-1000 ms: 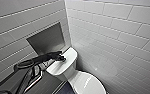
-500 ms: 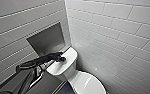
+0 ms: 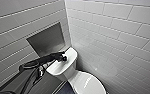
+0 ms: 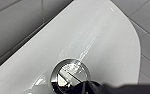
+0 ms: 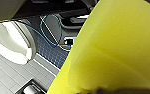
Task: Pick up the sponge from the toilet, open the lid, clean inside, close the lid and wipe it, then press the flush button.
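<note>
L arm [image 3: 37, 63] stretches in from 8 o'clock, black left gripper [image 3: 63, 58] at its tip near centre; right gripper [image 5: 121, 91] clamped on sponge [image 5: 116, 45].

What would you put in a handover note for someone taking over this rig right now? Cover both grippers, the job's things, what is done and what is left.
Left gripper: over the tank top, at the flush button; can't tell if it is open or shut.
Right gripper: holds the sponge beside the toilet, above the floor.
Lid: down.
Done: sponge picked up, lid shut. Whether the inside and the lid were cleaned can't be seen.
Left: the flush press, if not already made.
</note>
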